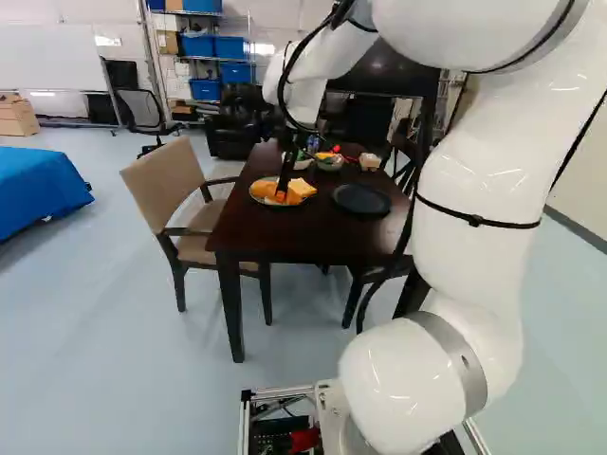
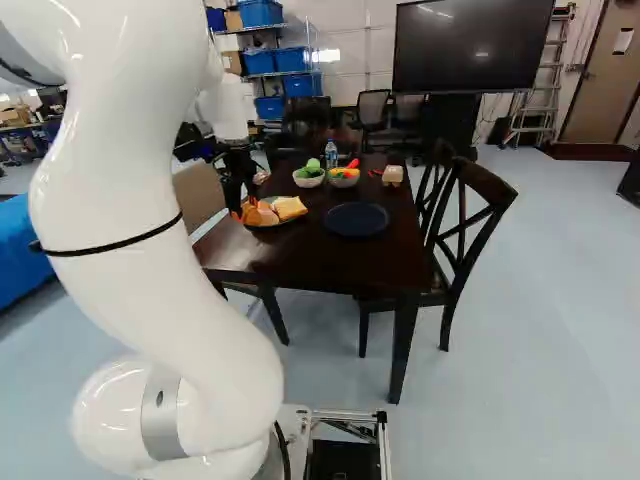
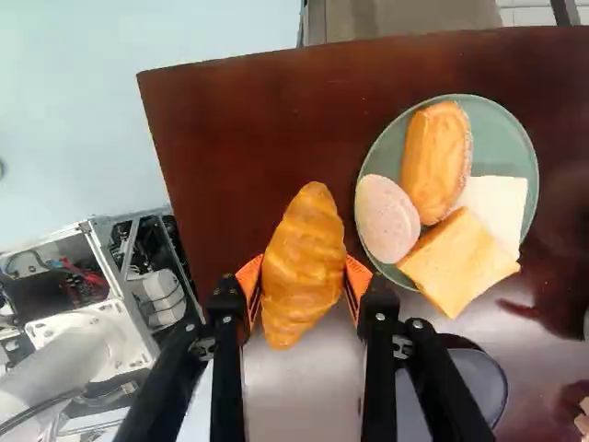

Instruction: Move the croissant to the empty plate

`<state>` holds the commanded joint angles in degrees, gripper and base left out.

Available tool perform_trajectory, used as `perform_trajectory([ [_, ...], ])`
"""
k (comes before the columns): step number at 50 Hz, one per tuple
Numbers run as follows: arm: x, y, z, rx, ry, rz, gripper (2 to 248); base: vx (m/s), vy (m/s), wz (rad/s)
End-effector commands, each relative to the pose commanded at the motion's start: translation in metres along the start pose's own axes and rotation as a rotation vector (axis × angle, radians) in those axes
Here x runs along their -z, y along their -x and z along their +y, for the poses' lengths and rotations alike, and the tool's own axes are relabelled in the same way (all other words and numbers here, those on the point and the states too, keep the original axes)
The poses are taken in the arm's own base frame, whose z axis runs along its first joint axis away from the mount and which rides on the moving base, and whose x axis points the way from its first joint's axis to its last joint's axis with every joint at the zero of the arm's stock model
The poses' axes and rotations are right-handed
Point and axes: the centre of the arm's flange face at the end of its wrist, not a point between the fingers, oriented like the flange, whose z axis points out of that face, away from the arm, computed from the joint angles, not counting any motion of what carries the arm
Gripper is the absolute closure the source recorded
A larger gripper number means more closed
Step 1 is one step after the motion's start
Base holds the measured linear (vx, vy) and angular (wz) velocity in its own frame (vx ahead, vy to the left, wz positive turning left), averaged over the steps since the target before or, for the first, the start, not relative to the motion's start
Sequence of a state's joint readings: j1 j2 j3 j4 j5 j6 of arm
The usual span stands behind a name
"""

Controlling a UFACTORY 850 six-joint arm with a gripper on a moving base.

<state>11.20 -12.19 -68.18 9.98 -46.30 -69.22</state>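
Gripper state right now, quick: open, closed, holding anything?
Gripper: closed on the croissant, with its orange pads against the croissant from both sides.

Dark wooden table [image 2: 300, 255] with green plate [image 3: 390, 152], black plate [image 2: 357, 219], two bowls [image 2: 309, 183], bottle [image 2: 331, 155] and, apparently, small carton [image 2: 392, 175].

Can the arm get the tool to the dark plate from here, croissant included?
Probably yes. The tool grips the croissant, and the dark plate lies uncovered beside the bread plate. I see nothing tall between; the bowls stand farther back.
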Motion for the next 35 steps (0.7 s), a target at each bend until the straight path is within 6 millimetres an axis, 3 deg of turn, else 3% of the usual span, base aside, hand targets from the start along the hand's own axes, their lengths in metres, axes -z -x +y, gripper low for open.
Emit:
perform_trajectory([
  [35, 0.013, 0.059, 0.043, -0.129, 0.014, -0.015, 119, 0.000, 0.000, 0.000],
])
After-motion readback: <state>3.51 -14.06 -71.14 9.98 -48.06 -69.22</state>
